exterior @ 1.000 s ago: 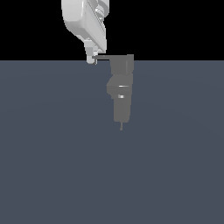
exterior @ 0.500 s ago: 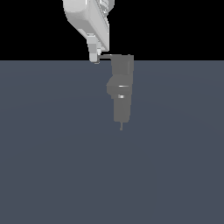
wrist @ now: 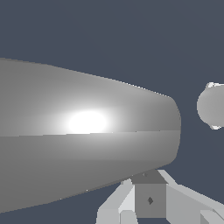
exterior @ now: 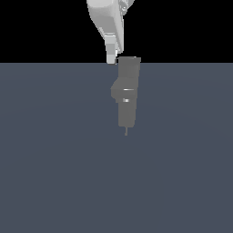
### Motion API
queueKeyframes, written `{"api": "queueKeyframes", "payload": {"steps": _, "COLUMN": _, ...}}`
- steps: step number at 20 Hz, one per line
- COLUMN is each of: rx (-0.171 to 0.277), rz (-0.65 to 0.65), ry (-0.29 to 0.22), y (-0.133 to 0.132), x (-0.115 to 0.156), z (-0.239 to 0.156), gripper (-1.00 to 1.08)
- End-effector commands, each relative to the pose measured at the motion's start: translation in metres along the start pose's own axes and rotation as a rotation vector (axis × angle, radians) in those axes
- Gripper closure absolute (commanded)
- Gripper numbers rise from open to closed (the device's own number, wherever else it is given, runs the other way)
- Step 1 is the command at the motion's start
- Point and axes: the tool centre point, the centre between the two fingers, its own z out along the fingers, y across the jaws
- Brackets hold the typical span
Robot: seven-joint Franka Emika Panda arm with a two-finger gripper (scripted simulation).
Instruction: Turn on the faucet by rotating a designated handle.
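The grey faucet stands upright in the middle of the exterior view, its thin tip pointing down. My white gripper comes down from above, one fingertip right against the exterior view's left side of the boxy top block. No handle sticks out sideways there. In the wrist view a broad grey tapering bar fills the frame, apparently the handle seen very close. A grey block sits below its narrow end. How the jaws stand is unclear.
A flat dark blue-grey floor spreads around the faucet, with black background behind it. A pale rounded shape shows at the edge of the wrist view.
The gripper has moved toward the exterior view's right, up to the faucet's top block. The handle, which stuck out to the left before, has swung with it and its visible length has shrunk to nothing.
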Motion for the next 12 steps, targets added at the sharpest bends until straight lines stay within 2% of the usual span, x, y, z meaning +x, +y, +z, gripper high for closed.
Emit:
{"api": "queueKeyframes", "payload": {"steps": 1, "rx": 0.007, "rz": 0.037, "ry": -0.006, "y": -0.003, "x": 0.034, "z": -0.002, "gripper": 1.08}}
{"api": "queueKeyframes", "payload": {"steps": 8, "rx": 0.010, "rz": 0.041, "ry": -0.006, "y": 0.001, "x": 0.079, "z": -0.003, "gripper": 1.08}}
{"api": "queueKeyframes", "payload": {"steps": 9, "rx": 0.010, "rz": 0.041, "ry": -0.006, "y": 0.001, "x": 0.079, "z": -0.003, "gripper": 1.08}}
{"api": "queueKeyframes", "payload": {"steps": 10, "rx": 0.004, "rz": 0.013, "ry": -0.003, "y": 0.001, "x": 0.059, "z": -0.001, "gripper": 1.08}}
{"api": "queueKeyframes", "payload": {"steps": 12, "rx": 0.004, "rz": 0.015, "ry": -0.003, "y": -0.005, "x": 0.067, "z": -0.001, "gripper": 1.08}}
